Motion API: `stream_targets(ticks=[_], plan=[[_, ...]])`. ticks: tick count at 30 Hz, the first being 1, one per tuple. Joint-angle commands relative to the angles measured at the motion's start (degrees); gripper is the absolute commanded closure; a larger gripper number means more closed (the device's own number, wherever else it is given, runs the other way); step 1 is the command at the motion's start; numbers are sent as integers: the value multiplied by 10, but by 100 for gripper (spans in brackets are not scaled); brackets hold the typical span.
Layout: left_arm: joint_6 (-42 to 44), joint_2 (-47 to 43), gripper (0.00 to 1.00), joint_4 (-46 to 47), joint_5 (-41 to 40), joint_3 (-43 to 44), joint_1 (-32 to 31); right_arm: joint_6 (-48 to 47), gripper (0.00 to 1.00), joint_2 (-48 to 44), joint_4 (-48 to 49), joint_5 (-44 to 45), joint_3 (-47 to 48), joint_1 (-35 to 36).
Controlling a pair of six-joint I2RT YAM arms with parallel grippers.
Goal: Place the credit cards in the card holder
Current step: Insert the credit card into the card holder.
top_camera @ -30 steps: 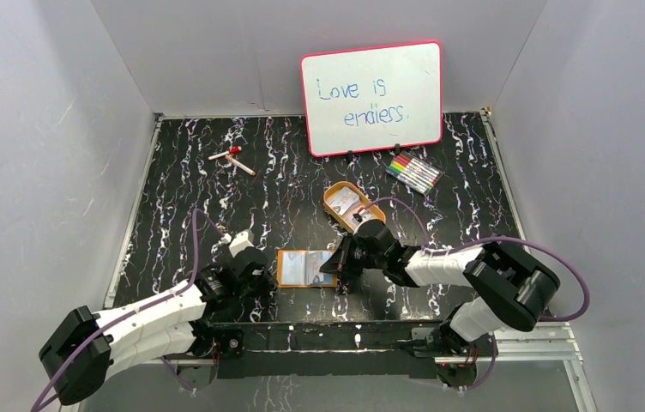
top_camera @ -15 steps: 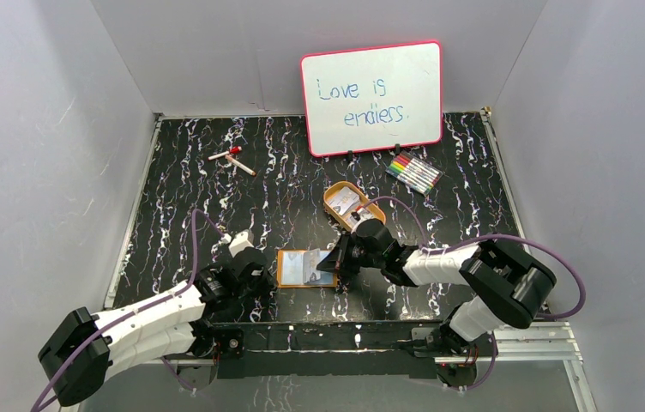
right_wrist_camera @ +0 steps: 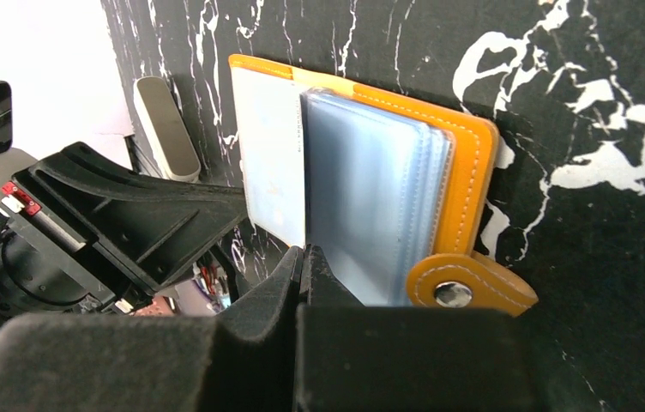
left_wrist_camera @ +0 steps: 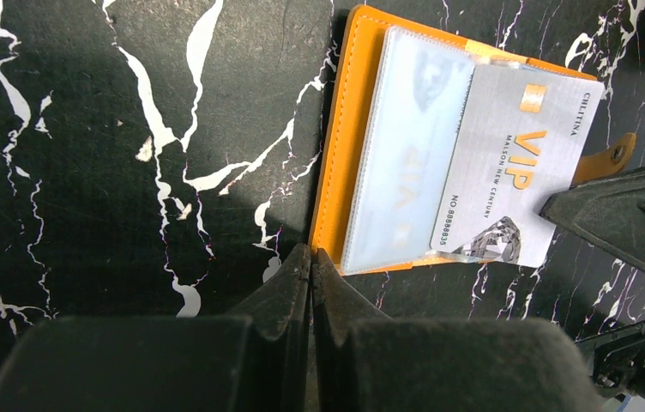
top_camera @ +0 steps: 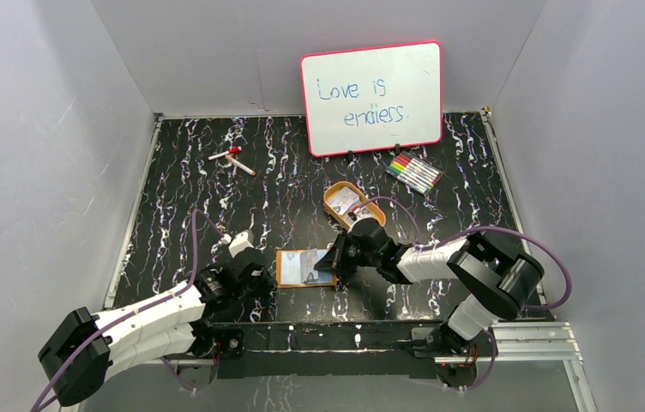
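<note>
Left wrist cam: only view where "VIP" reads on the one credit card [left_wrist_camera: 516,189], lying on the open card holder [left_wrist_camera: 336,172].
Top cam: holder sits between both arms.
Left gripper [left_wrist_camera: 311,257]: pressed together, empty, at holder's corner.
Right gripper [right_wrist_camera: 304,253]: pinching that card's edge.

"Love is endless." handwritten on whiteboard [top_camera: 371,98] far beyond right end effector [top_camera: 337,262], "VIP", "MAISON NEW CENTURY", number beginning "NO.8888" and small corner word, seemingly "CRLTINA", on credit card [left_wrist_camera: 516,184] just ahead-right of left end effector [left_wrist_camera: 310,262], fainter "VIP" through card holder [left_wrist_camera: 337,172] sleeve beside it
</note>
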Motion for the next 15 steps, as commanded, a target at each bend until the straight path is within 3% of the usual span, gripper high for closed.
stream_targets(ticks=[1,15], plan=[[5,-4,100,-2,-3,-2,1,3,100,9,39,-9,20,4],[8,1,100,0,-5,0,1,5,100,22,49,-38,19,9]])
